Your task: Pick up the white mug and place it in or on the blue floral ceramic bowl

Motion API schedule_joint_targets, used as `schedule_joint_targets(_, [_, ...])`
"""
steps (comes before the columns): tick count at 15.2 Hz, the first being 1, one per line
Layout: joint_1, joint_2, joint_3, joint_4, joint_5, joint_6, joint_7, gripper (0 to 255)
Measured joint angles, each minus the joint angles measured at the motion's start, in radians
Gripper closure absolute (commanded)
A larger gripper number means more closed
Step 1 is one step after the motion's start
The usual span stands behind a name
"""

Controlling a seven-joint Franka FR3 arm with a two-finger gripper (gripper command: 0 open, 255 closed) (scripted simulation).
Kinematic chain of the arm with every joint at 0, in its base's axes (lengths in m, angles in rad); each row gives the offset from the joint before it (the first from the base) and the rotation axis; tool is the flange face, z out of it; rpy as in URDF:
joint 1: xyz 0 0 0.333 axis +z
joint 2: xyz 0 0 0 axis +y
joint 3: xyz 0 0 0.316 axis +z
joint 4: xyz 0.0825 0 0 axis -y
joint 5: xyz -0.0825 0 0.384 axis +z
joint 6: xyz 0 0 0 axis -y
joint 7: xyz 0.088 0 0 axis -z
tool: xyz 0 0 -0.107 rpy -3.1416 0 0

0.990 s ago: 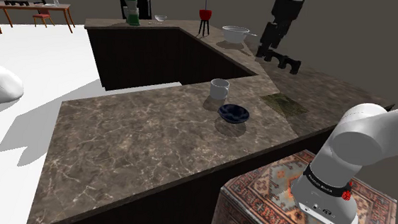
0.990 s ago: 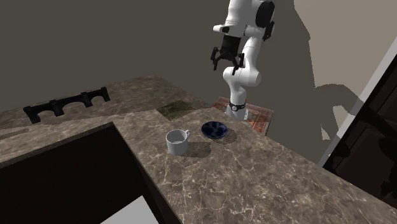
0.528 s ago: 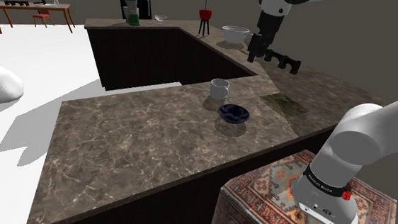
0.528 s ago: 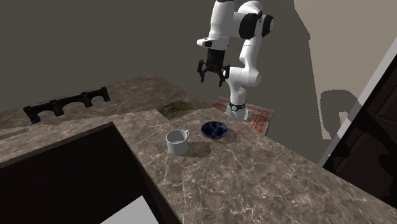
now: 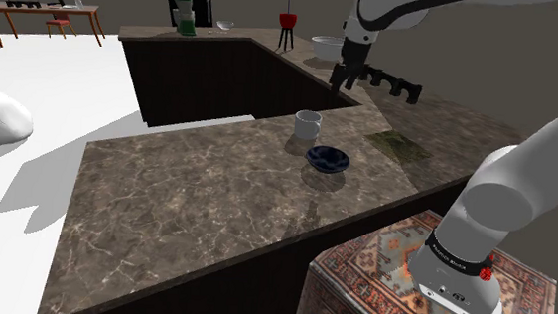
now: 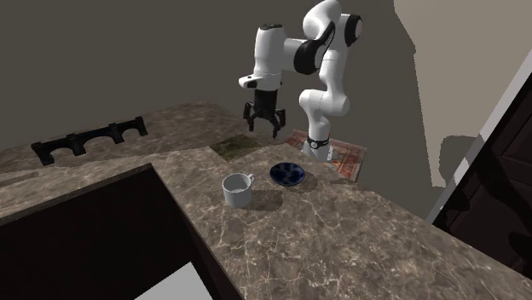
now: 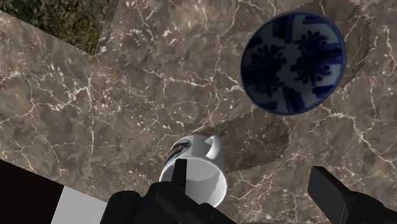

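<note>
Hovering high over the marbled desk, your pincer points down with its two black fingers spread apart and nothing between them, a sensible posture for an approach from above. The white mug stands upright on the desk just beside the blue floral bowl, the two close but not touching, so the carry should be short once you have a grip. In the wrist view the mug sits under one finger rather than midway in the gap, so I judge you need to shift sideways before descending. Its handle points roughly towards the bowl, so it may suit you to clasp the rim or wall away from it. The mug's open mouth faces up and it looks empty, its inside plain and pale. The bowl is empty too, its blue pattern showing unobstructed across the inside, so there is room to set the mug in it. Mind that the shallow bowl could let the mug tip.
</note>
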Motion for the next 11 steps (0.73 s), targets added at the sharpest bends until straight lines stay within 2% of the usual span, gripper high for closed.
schedule_joint_targets(6, [-0.006,0.232,-0.059,0.096,0.061,0.113,-0.091,0])
schedule_joint_targets(11, [-0.022,0.427,-0.088,0.223,0.138,0.154,-0.174,0])
